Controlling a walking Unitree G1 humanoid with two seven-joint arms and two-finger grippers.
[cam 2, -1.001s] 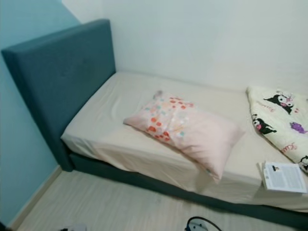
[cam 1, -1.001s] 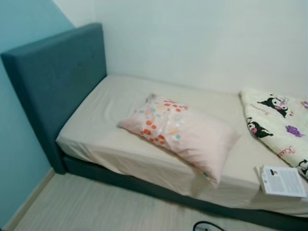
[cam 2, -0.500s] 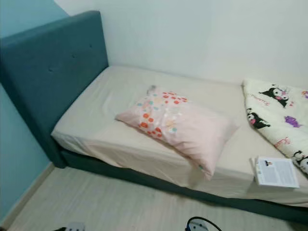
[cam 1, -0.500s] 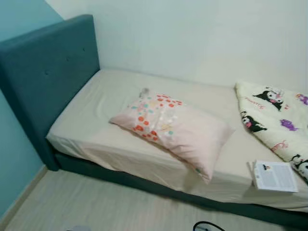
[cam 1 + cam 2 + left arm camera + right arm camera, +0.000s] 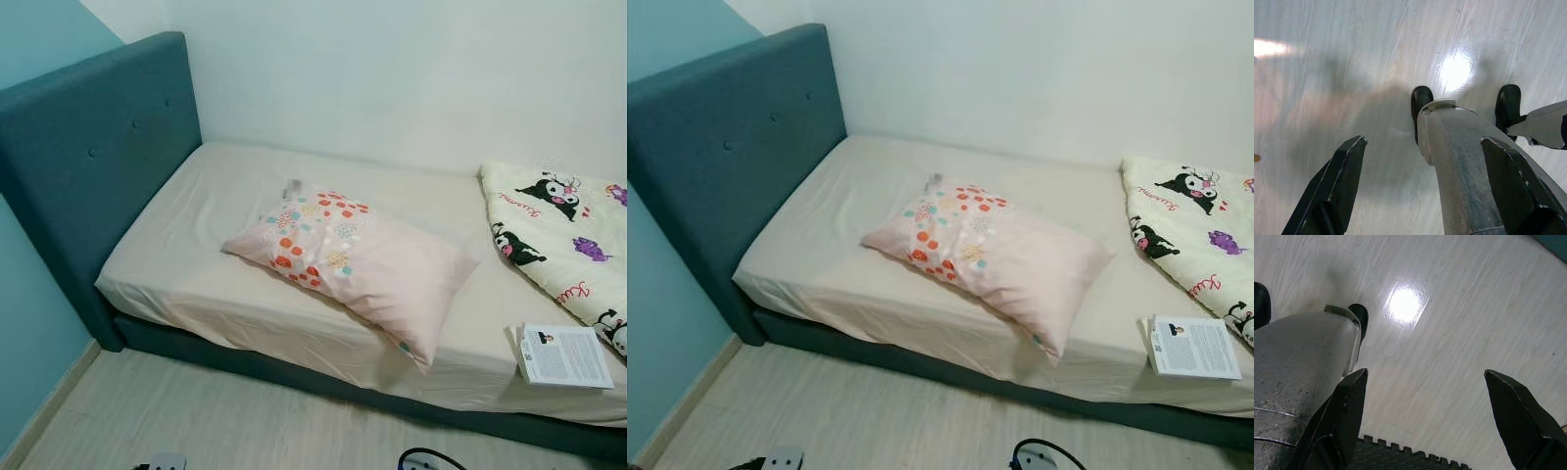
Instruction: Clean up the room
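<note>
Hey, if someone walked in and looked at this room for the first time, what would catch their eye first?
Probably the pink pillow with coloured dots, lying askew in the middle of the bed rather than up against the teal headboard. Next, the cartoon-print blanket bunched at the right end of the mattress, with a booklet lying at the bed's front edge just beside it. Both grippers hang over the pale floor, jaws open.

A home bedroom: bed (image 5: 196,264) with teal headboard (image 5: 88,166), pillow (image 5: 358,264), cartoon blanket (image 5: 558,230).
</note>
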